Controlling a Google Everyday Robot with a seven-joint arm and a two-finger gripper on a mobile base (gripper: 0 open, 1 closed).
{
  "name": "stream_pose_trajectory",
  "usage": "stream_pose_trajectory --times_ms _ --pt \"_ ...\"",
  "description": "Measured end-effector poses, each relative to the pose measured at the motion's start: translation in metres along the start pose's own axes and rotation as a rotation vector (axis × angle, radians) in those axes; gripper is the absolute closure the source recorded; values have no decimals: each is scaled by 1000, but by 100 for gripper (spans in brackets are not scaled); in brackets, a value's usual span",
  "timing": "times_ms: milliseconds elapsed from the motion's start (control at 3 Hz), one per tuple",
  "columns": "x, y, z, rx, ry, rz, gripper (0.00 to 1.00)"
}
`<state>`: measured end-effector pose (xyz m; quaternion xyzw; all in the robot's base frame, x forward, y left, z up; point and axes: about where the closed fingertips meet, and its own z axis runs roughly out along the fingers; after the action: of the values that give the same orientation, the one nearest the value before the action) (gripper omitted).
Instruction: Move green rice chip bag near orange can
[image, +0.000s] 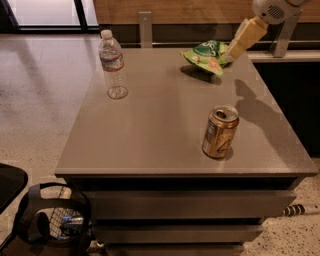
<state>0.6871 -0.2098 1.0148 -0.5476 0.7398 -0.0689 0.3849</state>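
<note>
1. The table (150, 140) fills the middle, with drawers (190, 205) stacked under its front edge.
2. The bottle (112, 65) stands upright on the table's far left part.
3. The bag (205, 55) lies on the far right part, near the back edge, well right of the bottle.
4. The can (220, 131) stands upright near the front right, in front of the bag and well apart from it.
5. My gripper (235, 50) hangs at the bag's right edge, above the table's far right corner; I cannot tell whether it touches the bag.
6. A post (145, 27) rises behind the back edge, between bottle and bag.
7. A basket (52, 220) sits on the floor by the front left corner.
</note>
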Motion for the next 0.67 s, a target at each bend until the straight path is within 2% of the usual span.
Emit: stream_pose_trajectory --times_ms 333,667 --pt "10 -7 39 44 3 43 0" --pt "10 -7 40 43 3 45 0"
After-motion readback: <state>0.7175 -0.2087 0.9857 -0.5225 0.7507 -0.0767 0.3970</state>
